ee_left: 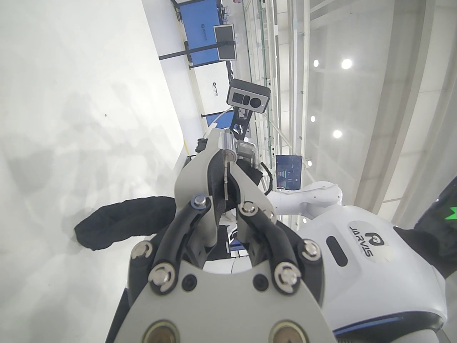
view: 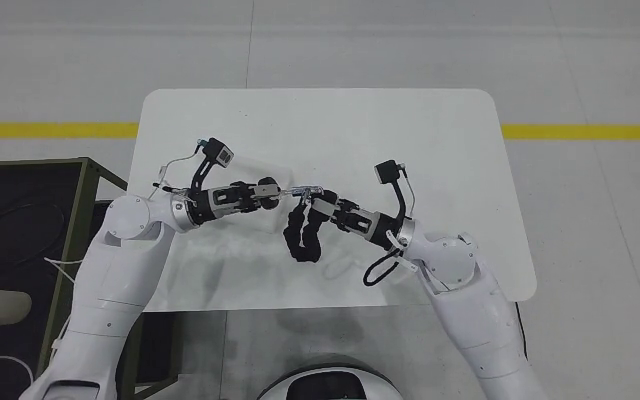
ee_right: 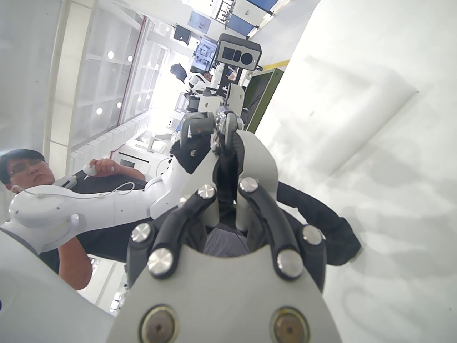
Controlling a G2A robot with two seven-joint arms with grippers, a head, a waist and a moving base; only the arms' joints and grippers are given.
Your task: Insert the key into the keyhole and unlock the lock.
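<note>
The key (ee_left: 226,183) is clamped between the fingers of the left gripper (ee_left: 225,163), with its tip entered into the lock (ee_left: 228,151). The lock is held above the white table (view: 430,150) by the right gripper (ee_right: 225,144), whose fingers are closed on it. Its black cable (view: 302,238) hangs down toward the table.

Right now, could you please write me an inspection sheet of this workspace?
Surface: white table, rounded corners.
Job's things: key with its tip at the keyhole; depth unclear. The lock has a black sleeved loop that hangs toward the table.
Clutter: nothing seen.
Grippers: left gripper shut on the key; right gripper shut on the lock; both above the table's middle.
Cables: black cable looped beside the right forearm.
Surroundings: grey floor, yellow line, dark cart beside the table.
</note>
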